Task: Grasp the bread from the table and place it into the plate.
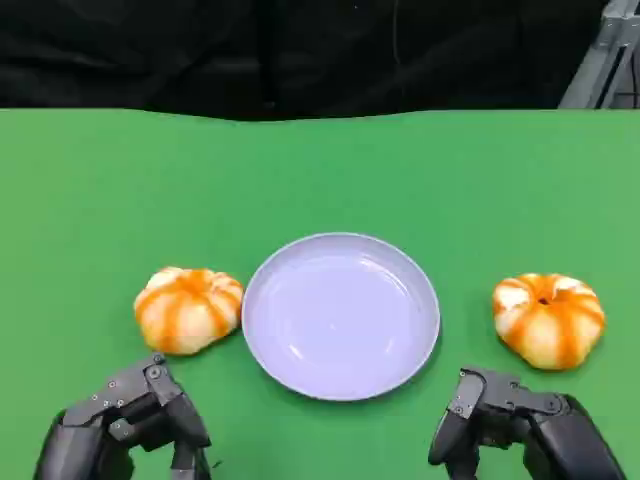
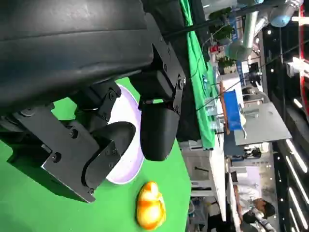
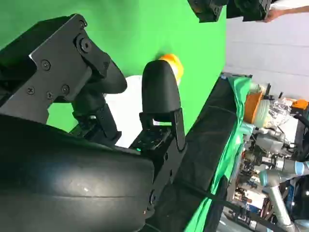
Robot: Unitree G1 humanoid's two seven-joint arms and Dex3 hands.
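Bread (image 1: 188, 310) lies untouched beyond left robot hand (image 1: 130, 420); both robot hands nearly closed, empty

Looks like a robotics lab: green-covered table (image 1: 320, 170), industrial robot arm (image 2: 251, 29) (silver, blue joints), cluttered benches (image 2: 231, 111) beyond.

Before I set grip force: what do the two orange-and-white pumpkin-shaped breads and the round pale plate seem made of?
Left bread and right bread: likely glossy plastic or foam replicas, judging by the shiny glaze. Plate: smooth, lightly glossy, plastic or ceramic; soft reflections.
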